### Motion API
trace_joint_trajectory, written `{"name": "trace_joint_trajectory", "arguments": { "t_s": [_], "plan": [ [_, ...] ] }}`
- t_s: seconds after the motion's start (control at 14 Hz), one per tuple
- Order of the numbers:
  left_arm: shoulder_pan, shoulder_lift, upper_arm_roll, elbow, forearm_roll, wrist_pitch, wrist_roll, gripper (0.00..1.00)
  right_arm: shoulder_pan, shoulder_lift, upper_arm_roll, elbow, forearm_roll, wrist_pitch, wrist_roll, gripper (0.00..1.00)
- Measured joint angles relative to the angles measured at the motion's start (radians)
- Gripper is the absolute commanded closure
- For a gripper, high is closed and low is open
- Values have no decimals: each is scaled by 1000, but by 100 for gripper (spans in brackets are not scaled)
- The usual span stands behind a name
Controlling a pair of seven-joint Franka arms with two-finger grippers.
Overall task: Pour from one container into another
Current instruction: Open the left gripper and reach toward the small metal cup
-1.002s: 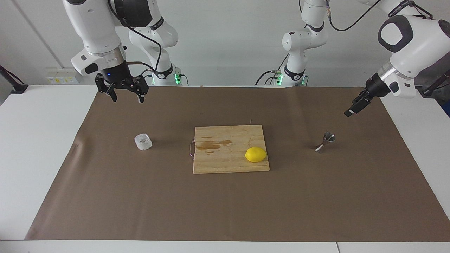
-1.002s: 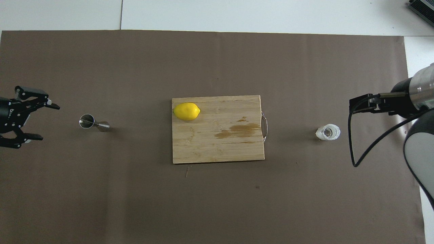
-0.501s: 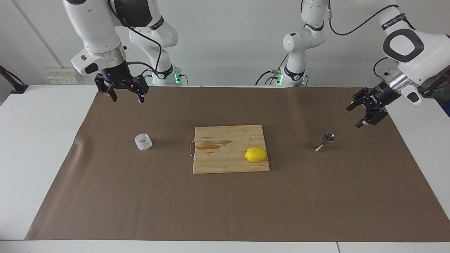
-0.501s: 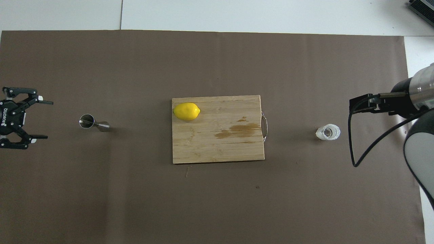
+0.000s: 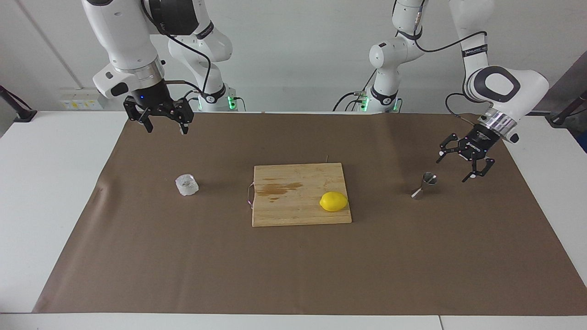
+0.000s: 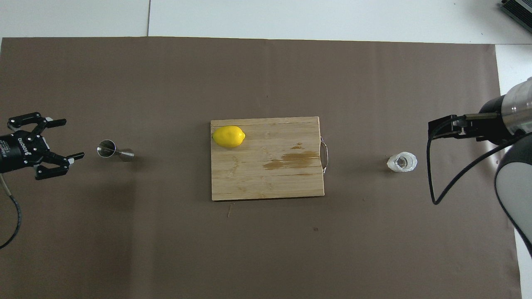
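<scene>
My left gripper (image 5: 459,167) hangs just beside the small shiny steel hourglass jigger (image 5: 425,184), fingers spread wide and holding nothing. The jigger stands upright on the brown paper mat (image 5: 293,266) toward my left arm's end of the table. The small squat clear crinkly cup (image 5: 186,184) sits on the mat toward the right arm's end, with the wooden cutting board (image 5: 293,204) and its yellow lemon (image 5: 333,201) between the two. My right gripper (image 5: 166,123) waits over the mat, also spread and empty, well apart from the cup. I judge the jigger light, rigid and slick, tippy on its narrow foot; I would pinch it at the waist. The cup looks thin and crushable, so a gentle squeeze around its middle seems wisest
</scene>
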Motion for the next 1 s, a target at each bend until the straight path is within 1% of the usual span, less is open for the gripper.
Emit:
{"name": "trace_joint_trajectory", "arguments": {
  "t_s": [0.14,0.36,0.72,1.0],
  "plan": [
    [-4,-16,-7,-23,0,0,1,0,0,0,0,0,0,0,0,0],
    [-39,-34,-12,-53,0,6,15,0,0,0,0,0,0,0,0,0],
    [-64,-45,-13,-106,-1,96,25,0,0,0,0,0,0,0,0,0],
    [-87,-43,-14,-114,-74,159,25,0,0,0,0,0,0,0,0,0]
  ]
}}
